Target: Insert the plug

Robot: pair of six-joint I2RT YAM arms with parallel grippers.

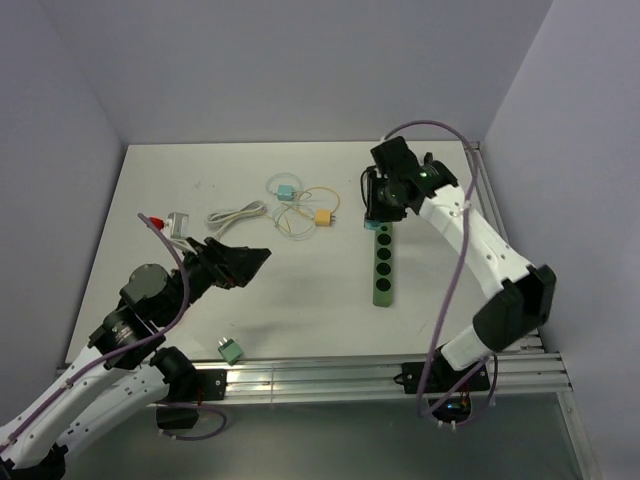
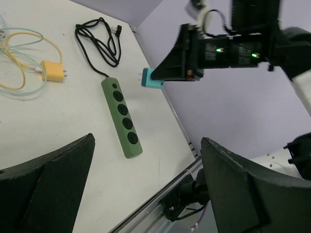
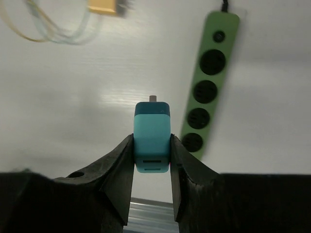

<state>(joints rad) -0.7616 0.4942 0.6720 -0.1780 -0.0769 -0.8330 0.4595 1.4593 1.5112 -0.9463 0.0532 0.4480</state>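
My right gripper [image 3: 152, 145] is shut on a teal plug [image 3: 152, 133], prongs pointing down toward the table. It holds the plug in the air over the far end of the green power strip [image 1: 383, 265], slightly to its left. The strip [image 3: 206, 87] lies flat with several round black sockets. In the left wrist view the plug [image 2: 153, 80] hangs above and to the right of the strip [image 2: 122, 118]. My left gripper [image 1: 255, 258] is open and empty, raised over the table's left middle, away from the strip; its fingers [image 2: 48, 189] are wide apart.
A yellow plug with thin cable [image 1: 322, 216], a small teal adapter [image 1: 286, 190], a coiled white cable [image 1: 235, 214] and a silver and red part [image 1: 178, 222] lie at the back. A small green plug [image 1: 229, 349] lies near the front rail [image 1: 380, 375]. The strip's black cord [image 2: 97, 39] is coiled behind it.
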